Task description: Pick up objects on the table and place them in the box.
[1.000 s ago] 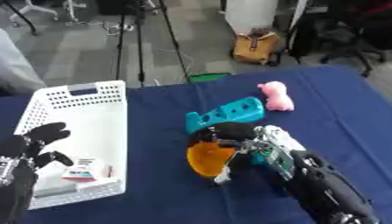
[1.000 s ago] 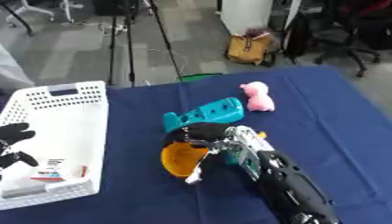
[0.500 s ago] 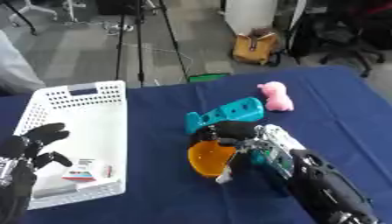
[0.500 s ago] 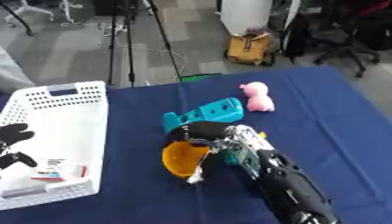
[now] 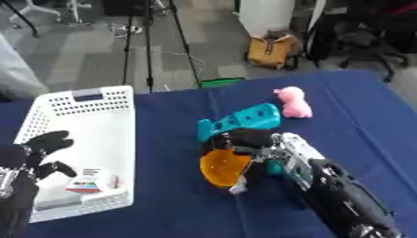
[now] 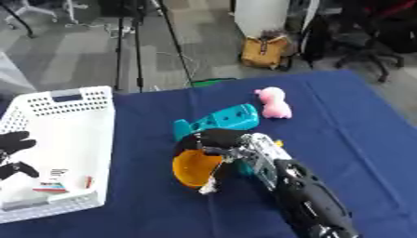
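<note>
My right hand (image 5: 244, 142) reaches in from the lower right, its fingers curled over the rim of an orange bowl (image 5: 221, 167) tipped on its side on the blue table. Just behind lies a teal plastic piece (image 5: 239, 121), and farther back a pink pig toy (image 5: 293, 102). The white basket (image 5: 84, 98) stands at the left with a small white and red packet (image 5: 87, 181) inside. My left hand (image 5: 36, 151) rests over the basket's near left corner, fingers loosely bent and holding nothing.
The table carries a blue cloth (image 5: 358, 125) with free room to the right and in front. Beyond the far edge are tripod legs (image 5: 151, 51), a yellow bag (image 5: 271, 50) and office chairs (image 5: 366, 42) on the floor.
The right hand with the orange bowl has stayed nearly in place; the picture has barely shifted. The left hand has not moved.
</note>
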